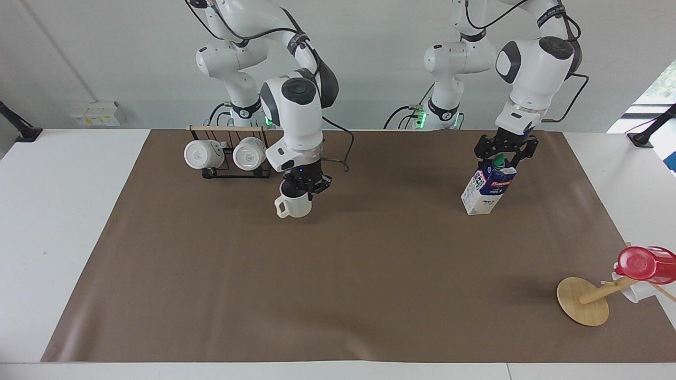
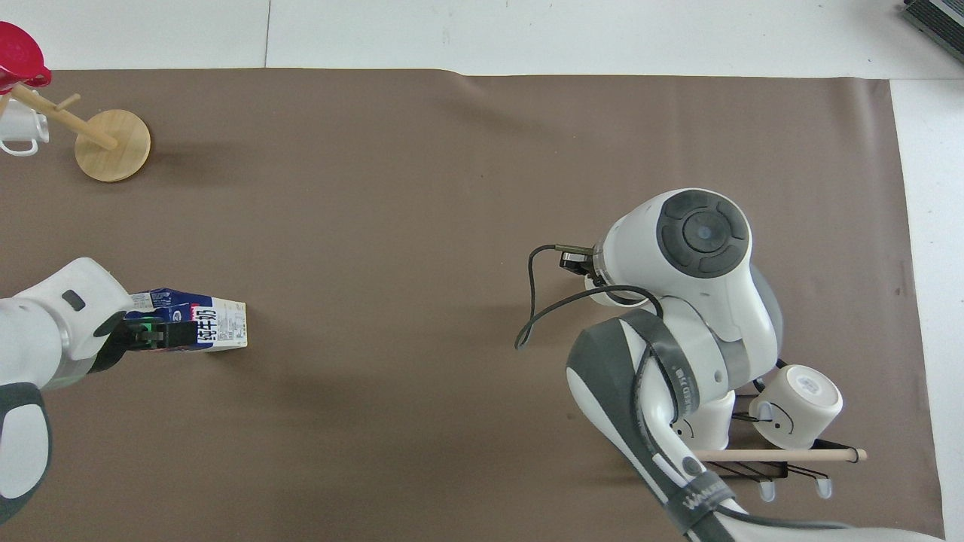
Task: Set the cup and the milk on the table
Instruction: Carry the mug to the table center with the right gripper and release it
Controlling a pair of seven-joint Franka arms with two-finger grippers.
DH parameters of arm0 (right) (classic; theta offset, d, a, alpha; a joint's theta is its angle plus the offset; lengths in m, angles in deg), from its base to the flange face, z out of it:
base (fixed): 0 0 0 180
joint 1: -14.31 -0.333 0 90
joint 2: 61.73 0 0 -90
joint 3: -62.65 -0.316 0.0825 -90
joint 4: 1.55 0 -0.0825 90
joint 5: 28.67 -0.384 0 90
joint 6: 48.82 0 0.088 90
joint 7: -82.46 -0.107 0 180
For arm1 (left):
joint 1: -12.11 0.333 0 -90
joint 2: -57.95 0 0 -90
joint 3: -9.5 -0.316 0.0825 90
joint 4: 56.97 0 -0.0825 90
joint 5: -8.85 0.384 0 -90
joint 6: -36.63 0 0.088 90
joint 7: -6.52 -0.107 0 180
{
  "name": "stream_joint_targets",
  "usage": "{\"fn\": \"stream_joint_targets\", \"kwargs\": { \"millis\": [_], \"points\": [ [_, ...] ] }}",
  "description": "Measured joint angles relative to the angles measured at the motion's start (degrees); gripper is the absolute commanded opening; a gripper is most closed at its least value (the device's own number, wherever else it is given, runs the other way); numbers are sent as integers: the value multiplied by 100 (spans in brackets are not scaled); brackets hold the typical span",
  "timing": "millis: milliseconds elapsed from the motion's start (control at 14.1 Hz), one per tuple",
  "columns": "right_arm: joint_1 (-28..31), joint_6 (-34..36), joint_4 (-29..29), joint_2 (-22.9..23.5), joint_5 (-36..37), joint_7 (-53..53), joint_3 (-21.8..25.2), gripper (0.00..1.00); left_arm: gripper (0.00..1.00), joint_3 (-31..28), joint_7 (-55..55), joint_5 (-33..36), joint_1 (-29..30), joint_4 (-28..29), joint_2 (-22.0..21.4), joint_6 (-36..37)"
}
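Facing view shows my right gripper (image 1: 302, 186) clamped on the rim of the cup (image 1: 293, 205), carrying it low over the table (image 1: 338, 274) near the mug rack (image 1: 227, 153), handle clear of my fingers so it can set down flat. My left gripper (image 1: 501, 155) is open around the top of the milk (image 1: 487, 187), which leans with its base on the mat, so I judge it needs righting.
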Motion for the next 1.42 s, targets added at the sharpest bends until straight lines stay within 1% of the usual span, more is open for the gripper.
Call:
{"fn": "stream_joint_targets", "kwargs": {
  "millis": [142, 283, 496, 566, 779, 991, 1204, 1416],
  "points": [
    [-230, -72, 111, 257, 14, -264, -1, 0, 100, 0, -5, 31, 0, 5, 4, -16],
    [-355, -316, 152, 462, 79, -503, -1, 0, 100, 0, -5, 104, 0, 9, 11, -53],
    [-434, -424, 191, 615, 92, -585, -1, 0, 100, 0, -6, 119, 0, 24, 32, -139],
    [-442, -460, 193, 622, 92, -590, -1, 0, 98, 1, -8, 119, 0, 28, 35, -150],
    [-442, -647, 194, 635, 92, -676, 2, 0, 83, 2, -9, 119, 0, 41, 36, -186],
    [-442, -753, 193, 687, 92, -711, 2, 0, 75, 2, -15, 120, 0, 54, 37, -204],
    [-442, -761, 187, 730, 92, -745, 10, 0, 68, 8, -17, 121, 0, 57, 37, -212],
    [-442, -761, 187, 746, 92, -748, 13, 0, 64, 8, -17, 121, 0, 57, 37, -218]
  ]
}}
